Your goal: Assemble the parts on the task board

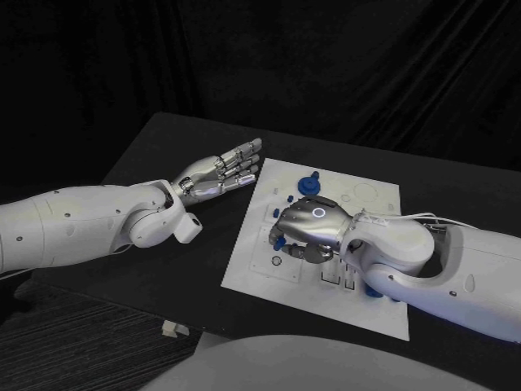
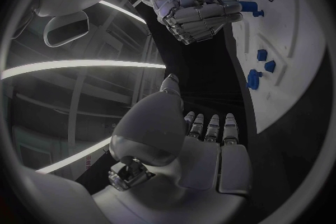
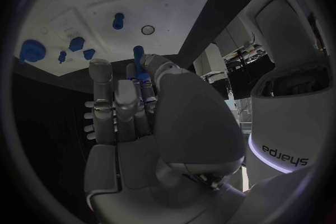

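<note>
Blue plastic is showing between the fingertips of the right hand point(image 1: 308, 230), which is pinching 1 small blue part point(image 3: 139, 56) and hovering over the middle of the white task board point(image 1: 378, 194), probably to line the piece up with a socket. Beyond those fingertips, several more blue parts point(image 3: 75, 43) are sitting on the board, including a larger round part point(image 3: 31, 49). The left hand point(image 1: 220, 174) is held up above the black bench point(image 1: 178, 138) just beside the board's edge, fingers straight and apart, holding nothing, seemingly staying clear of the work.
</note>
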`<state>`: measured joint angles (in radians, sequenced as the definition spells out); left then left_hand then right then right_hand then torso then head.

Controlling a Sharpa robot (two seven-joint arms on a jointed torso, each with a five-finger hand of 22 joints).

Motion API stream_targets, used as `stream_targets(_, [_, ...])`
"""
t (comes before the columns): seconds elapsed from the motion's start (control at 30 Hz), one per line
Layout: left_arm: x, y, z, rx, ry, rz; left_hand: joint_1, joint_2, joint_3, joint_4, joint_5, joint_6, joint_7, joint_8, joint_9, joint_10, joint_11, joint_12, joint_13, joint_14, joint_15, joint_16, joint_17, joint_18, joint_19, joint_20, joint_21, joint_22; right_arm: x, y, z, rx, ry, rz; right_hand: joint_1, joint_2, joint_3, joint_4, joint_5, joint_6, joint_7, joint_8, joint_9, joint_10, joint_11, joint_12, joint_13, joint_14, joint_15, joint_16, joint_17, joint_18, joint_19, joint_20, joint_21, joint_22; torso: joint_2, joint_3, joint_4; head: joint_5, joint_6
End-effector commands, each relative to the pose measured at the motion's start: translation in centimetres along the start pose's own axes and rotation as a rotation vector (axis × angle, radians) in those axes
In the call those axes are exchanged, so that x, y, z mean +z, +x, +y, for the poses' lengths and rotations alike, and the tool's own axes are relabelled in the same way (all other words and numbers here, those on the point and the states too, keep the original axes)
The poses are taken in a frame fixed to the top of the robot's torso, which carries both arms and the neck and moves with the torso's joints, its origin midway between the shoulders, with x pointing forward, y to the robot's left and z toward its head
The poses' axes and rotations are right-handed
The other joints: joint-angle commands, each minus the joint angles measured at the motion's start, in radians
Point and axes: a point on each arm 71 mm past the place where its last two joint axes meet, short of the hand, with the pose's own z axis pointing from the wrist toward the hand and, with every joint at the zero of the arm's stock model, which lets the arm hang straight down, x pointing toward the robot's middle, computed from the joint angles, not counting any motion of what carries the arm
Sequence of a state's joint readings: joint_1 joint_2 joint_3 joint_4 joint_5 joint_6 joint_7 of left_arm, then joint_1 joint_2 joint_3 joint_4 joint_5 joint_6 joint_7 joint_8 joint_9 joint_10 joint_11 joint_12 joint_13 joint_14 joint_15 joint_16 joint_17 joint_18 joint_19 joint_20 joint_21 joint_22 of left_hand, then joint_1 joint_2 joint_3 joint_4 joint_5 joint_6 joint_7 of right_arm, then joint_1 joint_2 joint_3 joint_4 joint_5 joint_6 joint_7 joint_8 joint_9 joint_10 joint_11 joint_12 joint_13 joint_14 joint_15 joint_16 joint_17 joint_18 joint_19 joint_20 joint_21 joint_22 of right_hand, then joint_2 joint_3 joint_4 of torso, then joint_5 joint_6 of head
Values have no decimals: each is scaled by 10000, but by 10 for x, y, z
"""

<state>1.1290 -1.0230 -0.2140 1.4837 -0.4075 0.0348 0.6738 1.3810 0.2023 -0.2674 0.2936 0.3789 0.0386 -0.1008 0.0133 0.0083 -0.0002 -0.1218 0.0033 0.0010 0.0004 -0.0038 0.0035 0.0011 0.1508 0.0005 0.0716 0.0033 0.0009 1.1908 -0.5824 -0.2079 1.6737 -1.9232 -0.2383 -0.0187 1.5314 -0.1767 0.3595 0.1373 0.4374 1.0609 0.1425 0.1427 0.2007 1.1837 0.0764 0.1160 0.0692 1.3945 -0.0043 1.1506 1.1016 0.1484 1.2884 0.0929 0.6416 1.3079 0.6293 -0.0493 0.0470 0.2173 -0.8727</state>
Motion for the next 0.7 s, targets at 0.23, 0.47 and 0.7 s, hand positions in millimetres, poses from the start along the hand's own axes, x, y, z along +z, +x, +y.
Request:
stream_targets(0.23, [0, 2, -4, -350, 722, 88, 118, 152, -5, -19, 230, 131, 402, -31, 22, 2, 238, -33, -10, -4, 199, -35, -11, -118, -5, 163, -33, -9, 4, 11, 5, -430, -157, 666, -50, -63, 55, -13, -52, -55, 2, -62, -9, 18, 71, -39, 2, -60, 63, -25, -15, -41, -74, 43, 52, 716, 2, 1, -3, -64, 1])
stream_targets(0.47, [0, 3, -3, -489, 607, 249, 188, 192, 10, -16, 318, 214, 630, -19, 34, 2, 417, -33, -10, -4, 408, -35, -11, -43, -5, 427, -33, -9, 4, 18, 10, -333, -173, 795, -74, -56, 80, -29, -107, -43, -2, -72, -6, 62, 63, -34, 13, -67, 62, -25, -23, -46, -78, 49, 110, 724, 0, -2, -2, -27, 1])
stream_targets(0.7, [1, 4, -2, -577, 542, 355, 269, 188, 20, -24, 425, 372, 820, 9, 59, 2, 574, -33, -10, -4, 500, -35, -11, -26, -5, 523, -33, -9, 2, 21, 13, -226, -164, 713, -74, -57, 108, -73, -163, -7, -14, -71, 5, 102, 51, -33, 24, -68, 55, -12, -17, -42, -92, 50, 144, 727, 1, 1, -6, -30, 1])
